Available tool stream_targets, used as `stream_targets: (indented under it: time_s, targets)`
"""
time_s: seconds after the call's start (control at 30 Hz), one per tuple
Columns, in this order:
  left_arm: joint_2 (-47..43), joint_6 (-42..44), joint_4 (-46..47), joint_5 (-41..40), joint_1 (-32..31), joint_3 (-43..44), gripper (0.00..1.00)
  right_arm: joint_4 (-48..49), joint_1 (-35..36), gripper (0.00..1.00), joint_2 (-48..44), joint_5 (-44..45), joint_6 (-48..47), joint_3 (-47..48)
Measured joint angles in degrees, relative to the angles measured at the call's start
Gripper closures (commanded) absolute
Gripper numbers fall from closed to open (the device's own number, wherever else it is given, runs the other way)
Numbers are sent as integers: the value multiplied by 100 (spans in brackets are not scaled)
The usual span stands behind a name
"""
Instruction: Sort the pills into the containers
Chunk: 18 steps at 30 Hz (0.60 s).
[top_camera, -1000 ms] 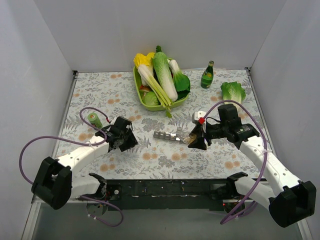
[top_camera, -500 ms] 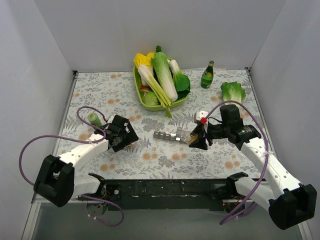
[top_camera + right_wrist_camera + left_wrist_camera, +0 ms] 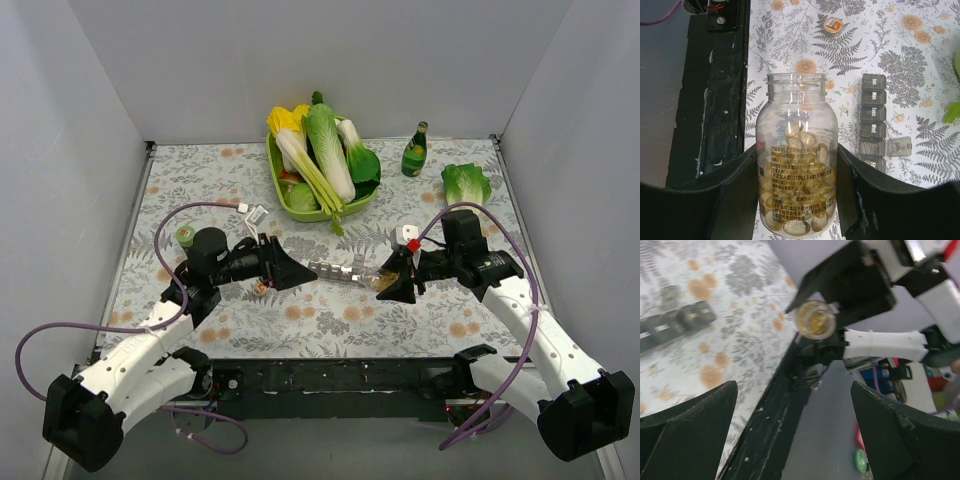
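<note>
The containers are a grey strip of joined day-labelled compartments in mid-table, also in the right wrist view with one lid flipped open. My right gripper is shut on a clear uncapped bottle full of yellow pills, tilted with its mouth toward the strip's right end. The left gripper hangs open and empty just left of the strip. In the left wrist view its fingers stand wide apart, facing the bottle's mouth. A small round cap lies on the table.
A green tray of vegetables sits at the back centre, with a green bottle and a lettuce to its right. A small green can lies at the left. The black rail runs along the near edge.
The left gripper has opened wide and its arm has swung right, toward the strip's left end. The right gripper, still on the bottle, has barely moved.
</note>
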Motion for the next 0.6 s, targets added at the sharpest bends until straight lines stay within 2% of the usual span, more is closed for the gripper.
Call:
stream_targets:
  time_s: [0.07, 0.17, 0.33, 0.43, 0.5, 0.6]
  targets:
    - [28, -356, 905, 422, -201, -168, 2, -13, 0, 99, 0, -66, -13, 0]
    - [269, -737, 1711, 586, -654, -212, 2, -15, 0, 99, 7, -149, -31, 0]
    - [1049, -1154, 2050, 271, -1482, 85, 3, -17, 0, 99, 24, -203, -46, 0]
    - [1432, -1375, 2028, -122, -1742, 280, 9, -17, 0, 99, 24, -223, -48, 0]
    - [1587, -1462, 2006, -411, -1880, 382, 22, -17, 0, 99, 24, -229, -48, 0]
    - [1661, -1606, 1978, -776, -2046, 496, 27, -15, 0, 99, 24, -238, -46, 0]
